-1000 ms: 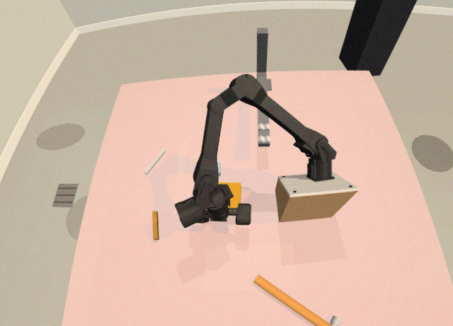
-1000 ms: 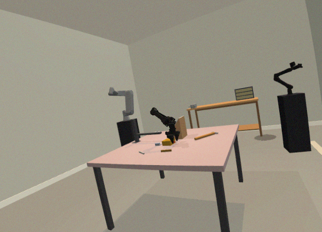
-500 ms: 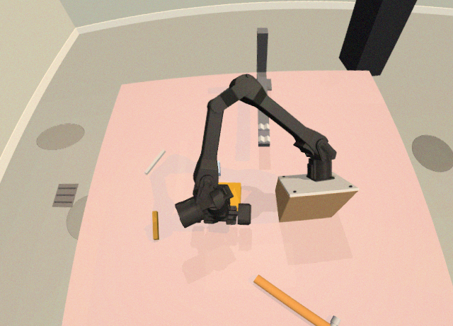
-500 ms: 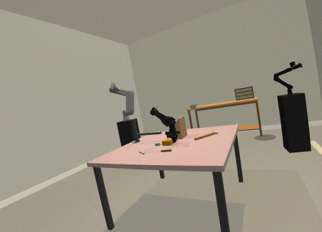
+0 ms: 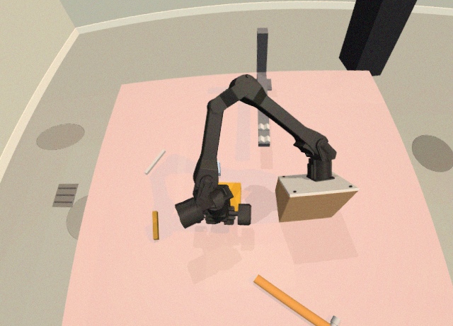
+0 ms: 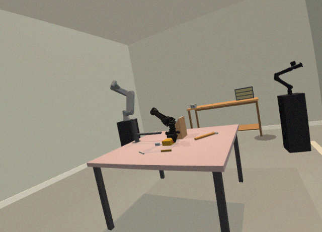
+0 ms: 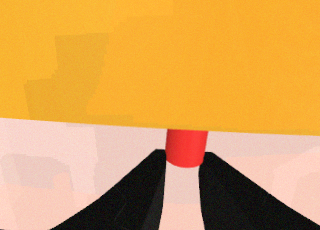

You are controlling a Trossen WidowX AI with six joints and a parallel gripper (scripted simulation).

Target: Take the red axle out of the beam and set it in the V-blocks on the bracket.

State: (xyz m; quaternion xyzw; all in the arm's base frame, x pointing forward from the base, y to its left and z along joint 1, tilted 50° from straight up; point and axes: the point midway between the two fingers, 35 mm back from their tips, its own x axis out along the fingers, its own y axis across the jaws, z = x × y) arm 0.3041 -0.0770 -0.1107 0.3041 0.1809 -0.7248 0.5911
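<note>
Grasping the protruding end of the red axle (image 7: 186,147) with the gripper (image 5: 219,220) (image 6: 172,140) (image 7: 182,161), one dark finger touching each side of it in the wrist view. Closed on that end just outside the yellow beam (image 5: 236,192) (image 6: 167,142) (image 7: 160,60), with a short red length in sight between block and fingers. Otherwise hidden by the beam, so impossible to tell how deep inside.

Reaching up from a box (image 5: 314,207) (image 6: 182,128) at the right in the top view, over toward the far side, then down to the beam with the black arm (image 5: 211,140) (image 6: 162,117). Covering much of the beam from above.

Well apart from the axle, on the far side in the top view: a dark bracket (image 5: 262,52) (image 6: 149,133), bearing pale V-blocks (image 5: 263,126) at its nearer end, with no axle in them. Just beyond the beam, partly behind the arm: a small light blue piece (image 5: 219,167) (image 6: 157,144).

Lying flat on the pink table (image 5: 110,278) (image 6: 156,162), to the left in the top view: a thin white stick (image 5: 155,162) (image 6: 141,152), farther off, and a short brownish-yellow bar (image 5: 155,225) (image 6: 166,150), nearer. Slanting across the near side there, to the right of the beam: a long orange rod (image 5: 289,298) (image 6: 205,136), with a grey piece at one end.
</note>
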